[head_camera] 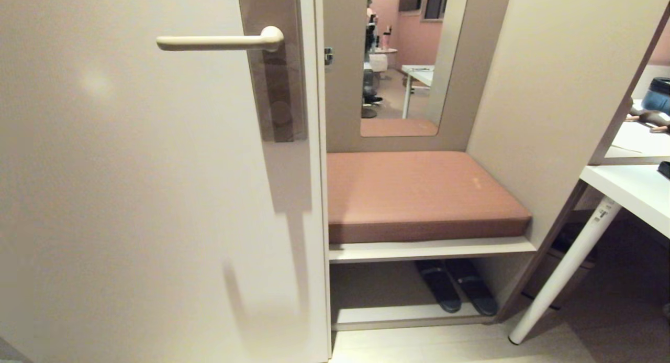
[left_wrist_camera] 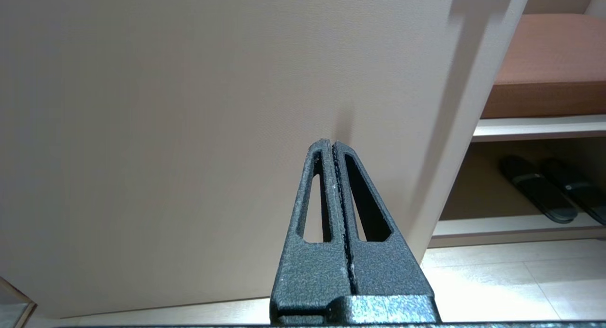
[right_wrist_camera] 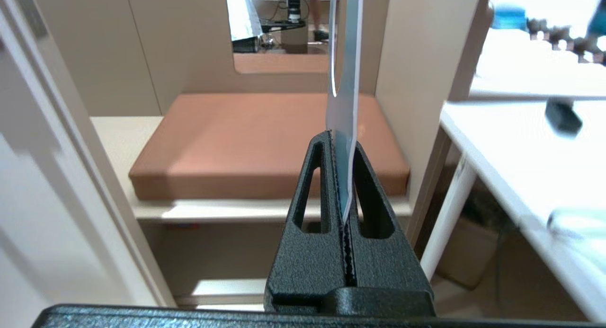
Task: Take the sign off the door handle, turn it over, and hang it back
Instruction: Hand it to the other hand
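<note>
Slippage is the risk: right gripper [right_wrist_camera: 342,143] clamps only the sign [right_wrist_camera: 344,82] by its edge; door handle [head_camera: 220,41] hangs bare. Left gripper [left_wrist_camera: 331,146] is clenched empty.

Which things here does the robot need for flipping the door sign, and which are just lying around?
For the job:
- sign, pinched edge-on in the right gripper
- door handle, bare, nothing hanging on it
- left gripper, shut and empty near the door

Just lying about:
- cushion on the bench
- slippers under it
- mirror
- white table
</note>
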Robot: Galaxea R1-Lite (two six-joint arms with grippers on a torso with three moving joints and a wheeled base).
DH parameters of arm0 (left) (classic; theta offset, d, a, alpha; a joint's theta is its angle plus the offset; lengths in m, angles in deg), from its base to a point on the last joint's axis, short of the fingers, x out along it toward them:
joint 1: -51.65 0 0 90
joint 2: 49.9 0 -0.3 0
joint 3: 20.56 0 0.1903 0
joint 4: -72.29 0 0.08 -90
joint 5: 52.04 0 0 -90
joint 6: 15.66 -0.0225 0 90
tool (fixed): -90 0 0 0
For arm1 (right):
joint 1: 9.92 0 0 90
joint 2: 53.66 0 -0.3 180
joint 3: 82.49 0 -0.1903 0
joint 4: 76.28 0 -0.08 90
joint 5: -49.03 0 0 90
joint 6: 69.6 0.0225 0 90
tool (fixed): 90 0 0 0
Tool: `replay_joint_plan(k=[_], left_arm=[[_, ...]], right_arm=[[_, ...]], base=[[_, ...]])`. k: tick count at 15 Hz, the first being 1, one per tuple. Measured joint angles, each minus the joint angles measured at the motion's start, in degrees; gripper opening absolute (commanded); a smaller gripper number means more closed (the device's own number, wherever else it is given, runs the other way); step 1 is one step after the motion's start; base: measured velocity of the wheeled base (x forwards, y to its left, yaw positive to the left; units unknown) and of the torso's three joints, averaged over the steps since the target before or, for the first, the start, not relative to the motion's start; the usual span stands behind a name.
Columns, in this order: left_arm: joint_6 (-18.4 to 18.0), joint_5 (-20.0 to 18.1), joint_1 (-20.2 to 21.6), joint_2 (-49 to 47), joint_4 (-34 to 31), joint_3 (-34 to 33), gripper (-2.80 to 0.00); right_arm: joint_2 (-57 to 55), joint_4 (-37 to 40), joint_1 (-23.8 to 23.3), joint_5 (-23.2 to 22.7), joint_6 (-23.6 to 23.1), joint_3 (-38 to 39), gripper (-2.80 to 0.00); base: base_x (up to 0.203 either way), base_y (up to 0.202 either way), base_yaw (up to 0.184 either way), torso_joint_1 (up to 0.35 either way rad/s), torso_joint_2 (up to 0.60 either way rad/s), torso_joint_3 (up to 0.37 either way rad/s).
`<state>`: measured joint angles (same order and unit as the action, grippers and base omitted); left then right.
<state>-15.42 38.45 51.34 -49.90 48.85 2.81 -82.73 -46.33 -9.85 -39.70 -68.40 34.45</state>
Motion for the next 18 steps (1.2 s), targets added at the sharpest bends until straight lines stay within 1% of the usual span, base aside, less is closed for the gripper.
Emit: replay_joint_plan(k=[2,3,5,7,9,11,12,13,15,16,18], left_arm=[[-0.19,-0.02,0.00,0.00,0.05,0.00,-2.80],[-0.70,-0.16,0.00,0.00,0.18,0.02,-2.80],[-2.70,-1.12,-0.02,0.00,1.35,0.05,-2.80],[-3.27,-1.99,-0.02,-0.05,1.42,0.59,-2.80],[-3.06,-5.59,-0.04,-1.36,0.38,4.28,-2.80],[-2.10,-9.46,-0.24,-5.50,0.06,8.64,-2.80],[-1.06,-11.43,-0.75,-8.23,0.02,11.00,-2.80],[0.43,-13.43,-1.81,-11.23,0.06,13.60,-2.80],[4.25,-17.44,-6.41,-17.51,0.59,19.06,-2.80],[6.37,-19.20,-10.01,-20.91,1.61,21.83,-2.80],[9.63,-20.78,-17.54,-27.52,4.72,26.47,-2.80]], right_arm=[[-6.03,-0.11,0.00,-0.71,-0.94,-5.98,-2.80],[-8.91,-0.13,0.00,-2.07,-1.41,-8.88,-2.80],[-12.31,-0.58,0.00,-7.27,-1.72,-11.64,-2.80],[-14.65,-1.00,0.00,-12.50,-2.28,-12.73,-2.80],[-16.71,-1.07,0.00,-15.38,-2.98,-14.04,-2.80],[-18.38,-1.11,0.00,-20.24,-3.09,-15.32,-2.80],[-19.12,-1.13,0.00,-22.89,-3.15,-15.73,-2.80],[-19.79,-1.21,0.00,-25.39,-3.23,-16.15,-2.80],[-21.26,-2.80,0.00,-30.43,-3.21,-17.08,-2.80],[-22.19,-4.26,0.00,-33.31,-3.15,-17.46,-2.80],[-24.03,-5.98,0.00,-38.89,-3.10,-17.99,-2.80]], base=[[0.000,0.000,0.000,0.000,0.00,0.000],[0.000,0.000,0.000,0.000,0.00,0.000],[0.000,0.000,0.000,0.000,0.00,0.000],[0.000,0.000,0.000,0.000,0.00,0.000],[0.000,0.000,0.000,0.000,0.00,0.000],[0.000,0.000,0.000,0.000,0.00,0.000],[0.000,0.000,0.000,0.000,0.00,0.000],[0.000,0.000,0.000,0.000,0.00,0.000],[0.000,0.000,0.000,0.000,0.00,0.000],[0.000,0.000,0.000,0.000,0.00,0.000],[0.000,0.000,0.000,0.000,0.00,0.000]])
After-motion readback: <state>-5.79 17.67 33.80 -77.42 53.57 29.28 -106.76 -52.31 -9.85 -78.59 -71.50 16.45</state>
